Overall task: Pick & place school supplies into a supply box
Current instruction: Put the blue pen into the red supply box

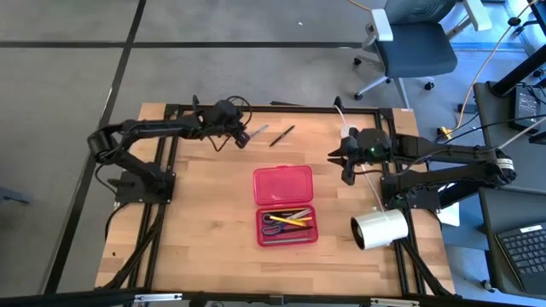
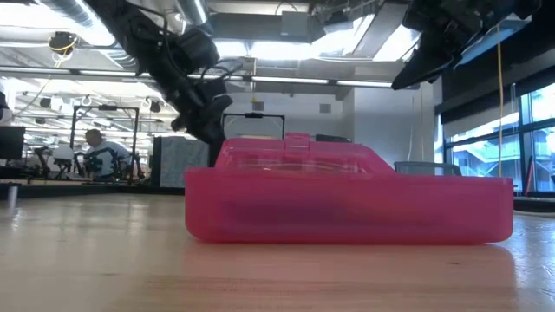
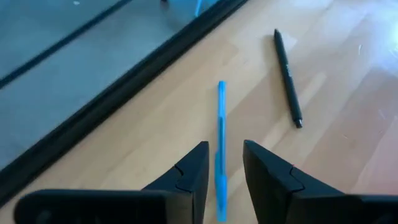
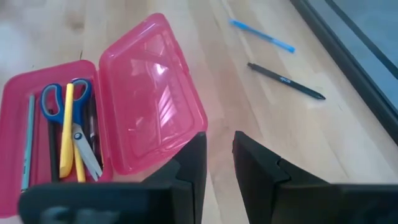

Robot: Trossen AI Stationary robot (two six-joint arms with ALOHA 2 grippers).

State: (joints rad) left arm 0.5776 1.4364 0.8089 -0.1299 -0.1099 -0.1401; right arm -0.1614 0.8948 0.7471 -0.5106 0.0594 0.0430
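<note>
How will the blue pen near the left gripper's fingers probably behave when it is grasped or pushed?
The blue pen looks thin, straight and rigid, so it should stay stiff and feel light. Its slim round barrel lies flat on the smooth wooden table, so a sideways nudge may roll it. The left gripper hovers above it with part-open fingers; a narrow barrel could slip if pinched off-centre.

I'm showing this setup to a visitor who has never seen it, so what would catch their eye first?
The open red supply box at the table's middle, scissors and a yellow pencil inside its tray. Next, the left end effector, fingers part open, hovering above and beside a blue pen near the far edge, a black pen beside it. The right end effector hovers right of the box, near a big white roll.
</note>
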